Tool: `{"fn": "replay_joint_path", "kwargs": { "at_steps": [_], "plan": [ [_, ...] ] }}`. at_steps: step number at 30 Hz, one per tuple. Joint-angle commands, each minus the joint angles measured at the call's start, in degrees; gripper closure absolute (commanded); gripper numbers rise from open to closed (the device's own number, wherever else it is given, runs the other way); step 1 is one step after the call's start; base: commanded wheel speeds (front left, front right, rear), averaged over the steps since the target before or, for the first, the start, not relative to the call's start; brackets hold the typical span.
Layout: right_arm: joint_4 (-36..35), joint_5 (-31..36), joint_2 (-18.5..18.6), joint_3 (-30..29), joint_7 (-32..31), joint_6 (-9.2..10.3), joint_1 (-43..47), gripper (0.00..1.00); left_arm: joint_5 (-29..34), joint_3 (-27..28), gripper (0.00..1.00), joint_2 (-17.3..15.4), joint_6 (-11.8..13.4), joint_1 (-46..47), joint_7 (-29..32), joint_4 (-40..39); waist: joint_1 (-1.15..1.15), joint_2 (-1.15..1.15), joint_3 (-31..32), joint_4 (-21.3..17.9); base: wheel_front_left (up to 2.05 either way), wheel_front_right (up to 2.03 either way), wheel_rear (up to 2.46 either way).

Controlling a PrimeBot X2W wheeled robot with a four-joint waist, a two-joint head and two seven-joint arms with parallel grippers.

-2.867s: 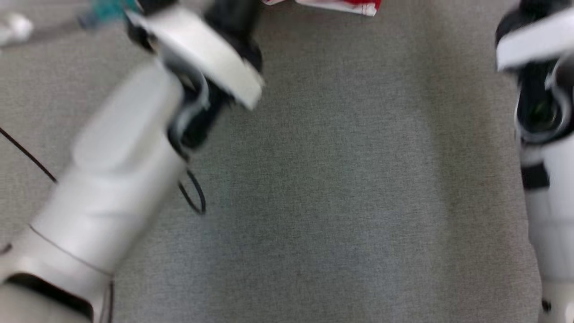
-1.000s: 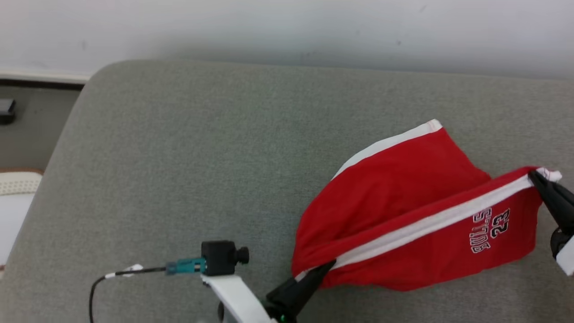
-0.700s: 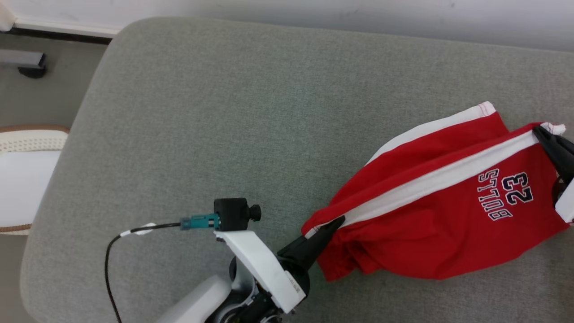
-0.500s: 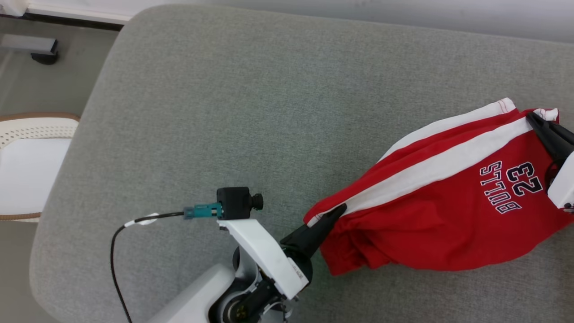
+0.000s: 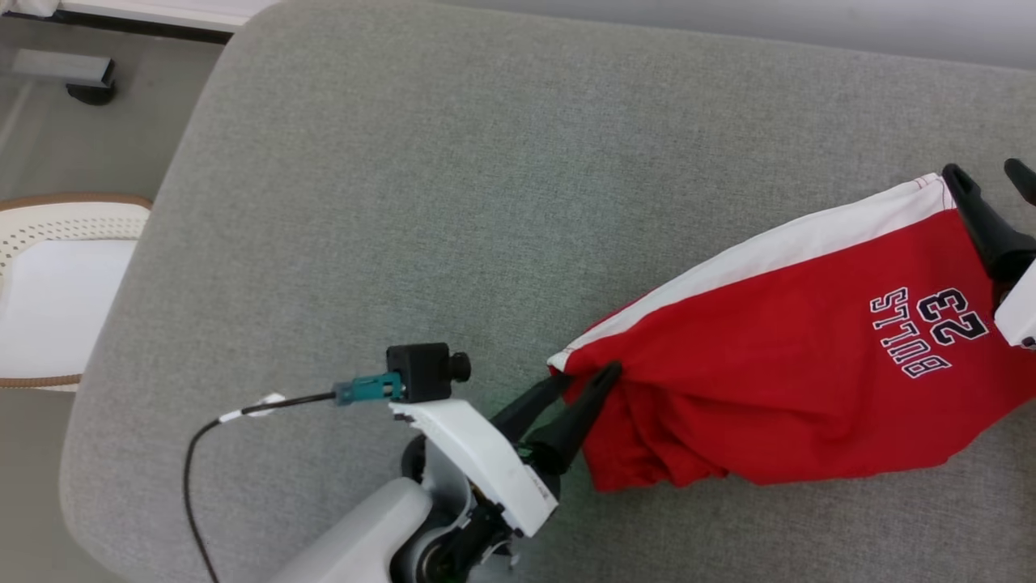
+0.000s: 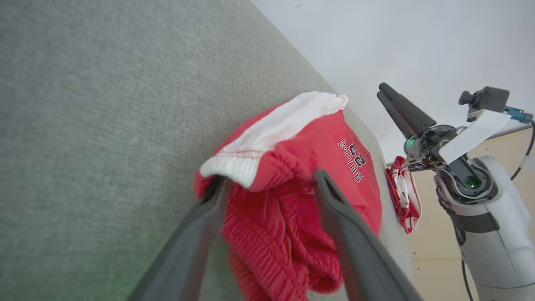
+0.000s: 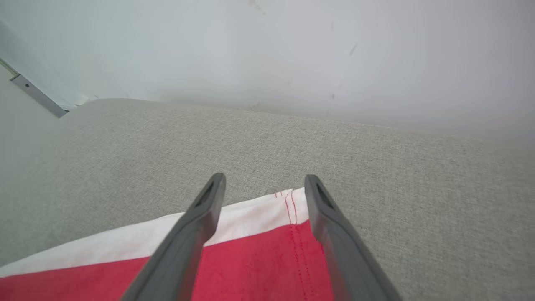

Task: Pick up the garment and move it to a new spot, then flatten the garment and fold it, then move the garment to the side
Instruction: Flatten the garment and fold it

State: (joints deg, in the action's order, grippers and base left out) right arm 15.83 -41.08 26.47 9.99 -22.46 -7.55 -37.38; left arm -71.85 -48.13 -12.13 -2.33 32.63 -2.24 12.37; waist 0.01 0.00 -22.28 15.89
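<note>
On the grey fabric cushion (image 5: 421,178), the garment (image 5: 793,356), a pair of red shorts with a white side stripe and the print "BULLS 23", lies toward the right half of the head view, stretched on a diagonal from lower centre to upper right. It rests on the cushion surface and is bunched and wrinkled at its lower-left end. The left gripper (image 5: 587,374) stands at that bunched end with its jaws spread wide. In the left wrist view, the left gripper (image 6: 271,177) has the white-edged corner and the ribbed red folds lying between its two fingers, with no clamp on the cloth. The right gripper (image 5: 983,170) stands at the upper-right end of the garment, jaws likewise spread wide. In the right wrist view, the right gripper (image 7: 264,178) has the white-hemmed corner with red stitching lying between and below its fingers; contact with the cloth cannot be determined. Neither gripper holds the garment. A wrist camera (image 5: 421,372) with a teal connector and a black cable (image 5: 190,486) sits on the left arm. A pale wall (image 7: 267,54) runs along the far edge of the cushion. A second red and white cloth (image 6: 402,194) hangs past the cushion edge in the left wrist view.
</note>
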Motion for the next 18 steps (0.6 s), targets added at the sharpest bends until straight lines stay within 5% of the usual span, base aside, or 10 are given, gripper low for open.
{"fn": "replay_joint_path", "kwargs": {
  "at_steps": [1, 7, 18],
  "plan": [
    [0.28, -0.72, 0.73, 0.13, 0.88, 0.14, -0.02, 0.00, 2.08, -0.17, 0.00, -1.13, 0.62, -0.49, -1.03, 0.32, -0.01, 0.00, 0.23, -0.21, 0.00, 0.00, 0.00],
    [-0.78, -2.98, 4.53, 1.33, 1.54, 0.14, 2.21, 0.00, 9.07, -1.96, 0.00, -4.01, 4.43, -1.23, -4.55, -0.54, -0.01, 0.00, 1.17, -0.93, 0.00, 0.00, 0.00],
    [-3.10, -7.97, 14.41, 4.81, -9.36, 0.14, 7.22, 0.00, 21.30, -0.47, 0.00, -5.47, 12.87, -4.33, -12.52, -6.76, -0.01, 0.00, 0.75, 0.40, 0.00, 0.00, 0.00]
  ]
}}
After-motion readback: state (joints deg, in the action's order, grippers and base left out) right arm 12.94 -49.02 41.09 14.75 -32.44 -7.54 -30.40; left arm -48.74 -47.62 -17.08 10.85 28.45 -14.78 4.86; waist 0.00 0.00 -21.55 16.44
